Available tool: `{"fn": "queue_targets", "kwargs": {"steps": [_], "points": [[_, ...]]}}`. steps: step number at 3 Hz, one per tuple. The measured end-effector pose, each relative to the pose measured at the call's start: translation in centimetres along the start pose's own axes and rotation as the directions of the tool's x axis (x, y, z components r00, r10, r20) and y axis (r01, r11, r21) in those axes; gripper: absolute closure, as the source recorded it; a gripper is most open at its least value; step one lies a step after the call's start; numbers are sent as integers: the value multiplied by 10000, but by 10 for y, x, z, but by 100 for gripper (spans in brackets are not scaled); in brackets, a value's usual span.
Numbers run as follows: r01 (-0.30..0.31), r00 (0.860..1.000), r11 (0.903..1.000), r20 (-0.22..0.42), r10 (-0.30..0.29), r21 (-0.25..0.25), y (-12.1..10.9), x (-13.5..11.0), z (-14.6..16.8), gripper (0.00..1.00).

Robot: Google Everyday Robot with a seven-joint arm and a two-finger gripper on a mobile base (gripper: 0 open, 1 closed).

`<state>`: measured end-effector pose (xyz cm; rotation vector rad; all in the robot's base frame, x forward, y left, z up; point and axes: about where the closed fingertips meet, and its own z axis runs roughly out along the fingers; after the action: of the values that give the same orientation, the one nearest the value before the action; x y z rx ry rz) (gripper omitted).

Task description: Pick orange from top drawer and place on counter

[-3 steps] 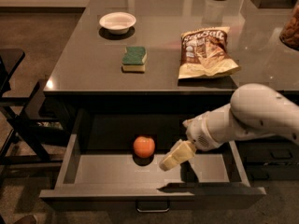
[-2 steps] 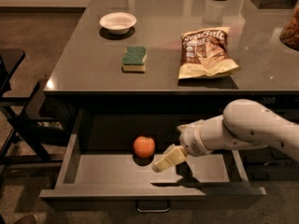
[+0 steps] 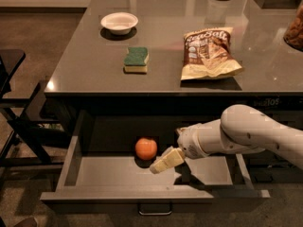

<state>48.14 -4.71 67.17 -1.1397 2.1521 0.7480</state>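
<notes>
Grey metal lined the open drawer [image 3: 109, 176], and the orange [image 3: 146, 148] sat on its floor toward the back. Just right of the fruit, the pincer [image 3: 163, 162] hung low inside the drawer; it was open. A sponge [image 3: 136, 59], a bowl [image 3: 119, 22] and a crisp bag [image 3: 208, 53] lay on the surface [image 3: 85, 70] above.

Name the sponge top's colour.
Green sponge top, camera view; the pincer is in the top drawer beside the orange.

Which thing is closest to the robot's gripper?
The orange in the top drawer; the gripper is beside it. The sponge, bowl and chip bag sit on the counter.
</notes>
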Motion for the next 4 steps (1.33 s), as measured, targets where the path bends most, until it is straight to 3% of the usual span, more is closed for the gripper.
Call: {"fn": "queue_targets", "kwargs": {"steps": [2,4], "points": [[-315,9946,9994,988,303,105,-12,7,37,0],[-628,9822,9980,1768,635,-98,-24,11,65,0]]}}
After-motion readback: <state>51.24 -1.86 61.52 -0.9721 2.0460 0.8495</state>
